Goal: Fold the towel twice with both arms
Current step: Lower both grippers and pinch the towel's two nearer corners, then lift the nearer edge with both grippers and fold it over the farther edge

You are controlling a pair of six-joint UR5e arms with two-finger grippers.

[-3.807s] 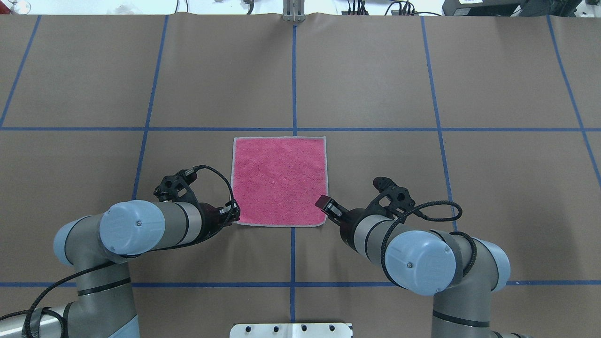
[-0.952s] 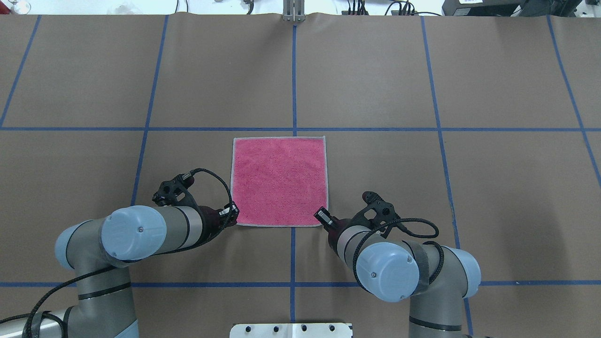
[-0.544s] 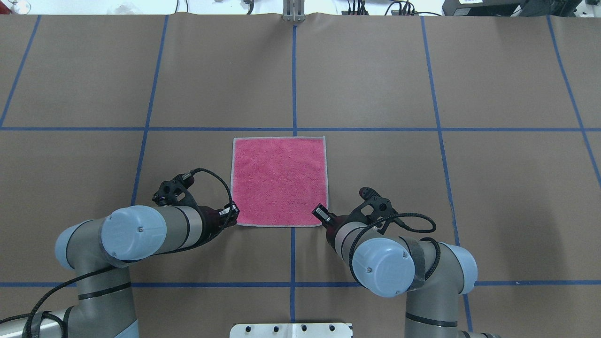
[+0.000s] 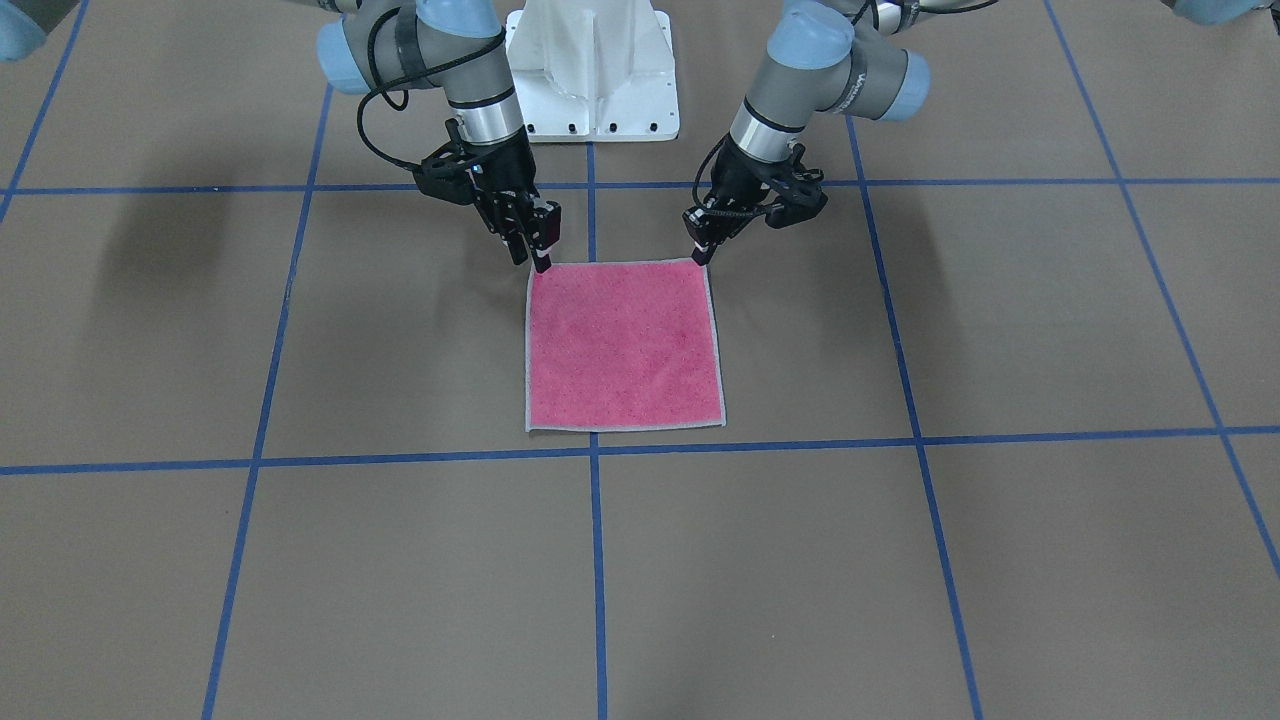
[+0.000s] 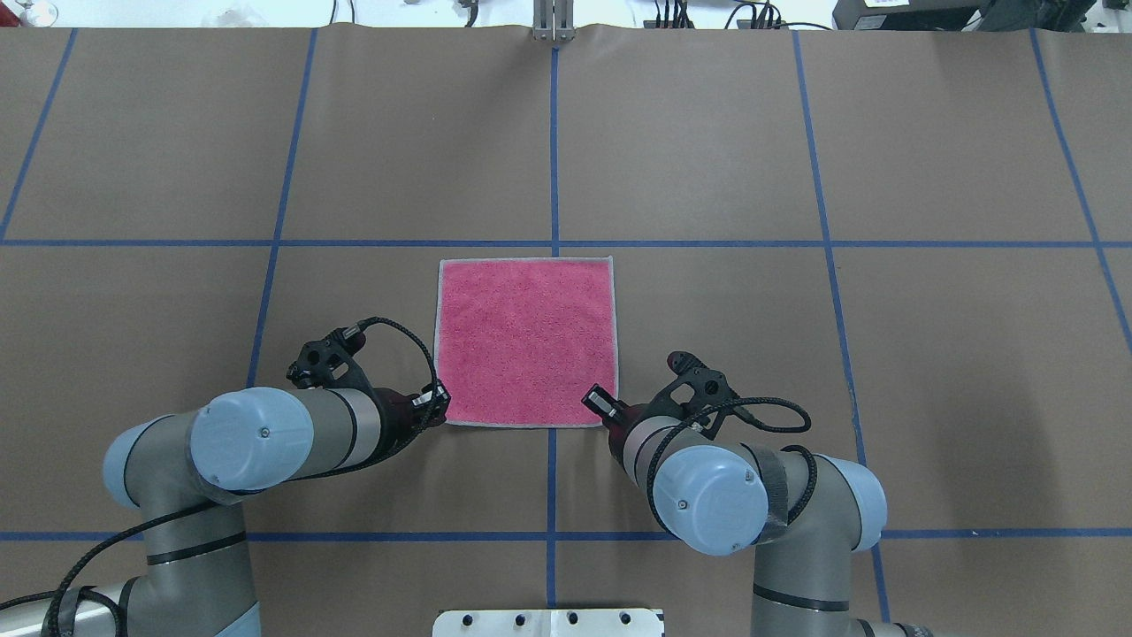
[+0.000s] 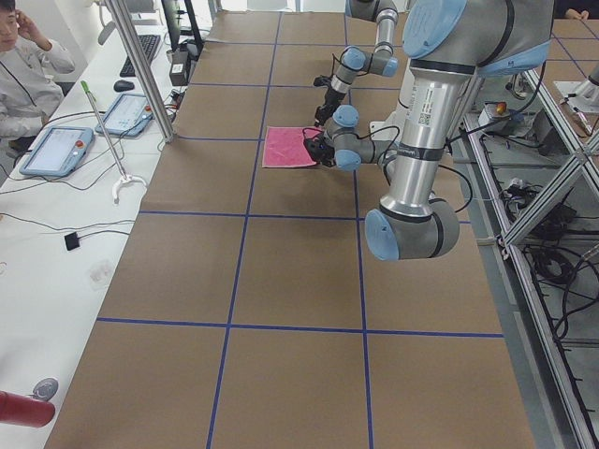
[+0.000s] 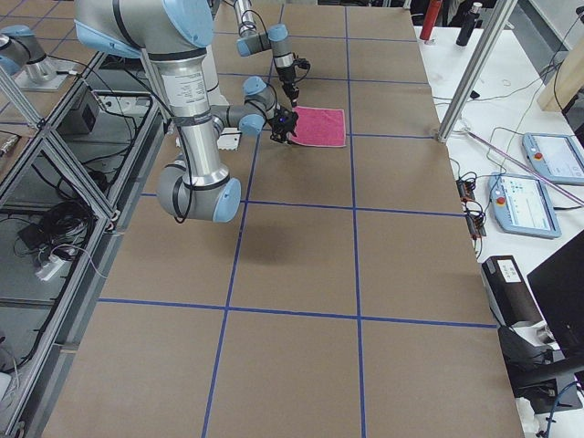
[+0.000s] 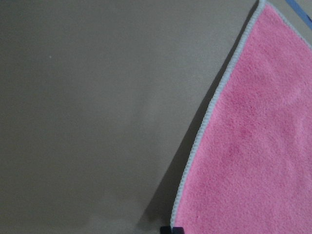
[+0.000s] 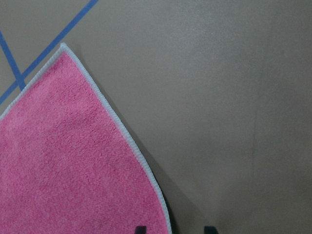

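The towel (image 5: 526, 341) is laid flat and unfolded on the brown worktop (image 5: 707, 159), pink face up, with its light grey edging seen all round. It is set across one of the blue tape lines (image 5: 554, 141), and its far edge is placed just short of a crossing line. Both arms are brought in low from the robot's side, one to each near corner. The left hand (image 5: 435, 402) is held at the towel's near corner on the robot's left. In the left wrist view only one dark tip (image 8: 171, 229) is shown, right where the edging ends, so its fingers are taken to be pressed together, pinching that corner. A thin shadow is cast beside the edge there. The right hand (image 5: 597, 400) is lowered to the other near corner with its fingers spread. In the right wrist view two separate fingertips (image 9: 140, 229) are seen, one over the pink cloth and one over bare worktop, with the edging between them. Whether the cloth is touched by them cannot be told.
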